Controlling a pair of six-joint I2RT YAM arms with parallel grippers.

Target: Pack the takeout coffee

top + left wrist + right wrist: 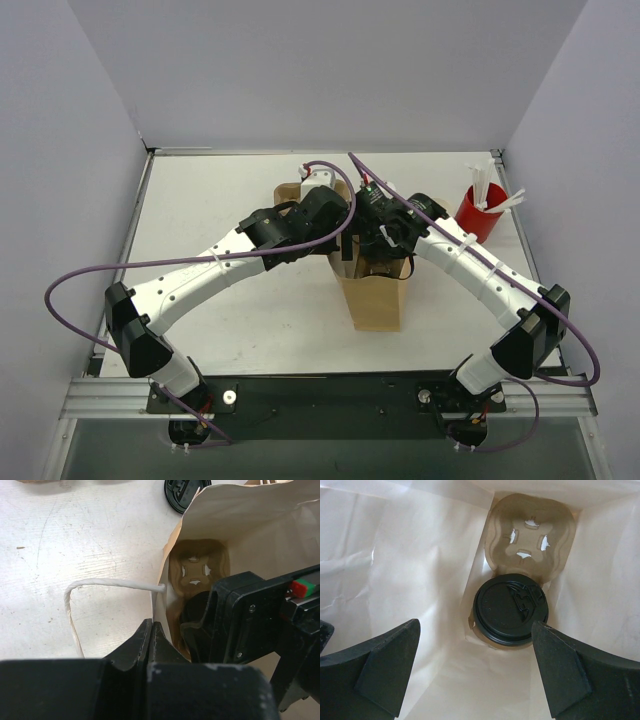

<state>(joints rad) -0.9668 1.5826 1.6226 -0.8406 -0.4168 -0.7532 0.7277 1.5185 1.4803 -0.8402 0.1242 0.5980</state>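
The takeout coffee (511, 608), a tan paper cup with its black lid on, stands in one slot of a cardboard cup carrier (530, 537) at the bottom of an open kraft paper bag (375, 295). My right gripper (475, 627) is open and empty inside the bag's mouth, above the cup and clear of it. My left gripper (151, 627) is shut on the bag's rim (161, 600) beside a white twisted handle (100, 583). In the top view both grippers meet over the bag's mouth, the left (338, 240) and the right (385, 250).
A red cup with white sticks (480, 210) stands at the back right. A loose black lid (182, 492) lies on the table beyond the bag. A brown object (290, 190) is partly hidden behind the left arm. Grey walls enclose the table.
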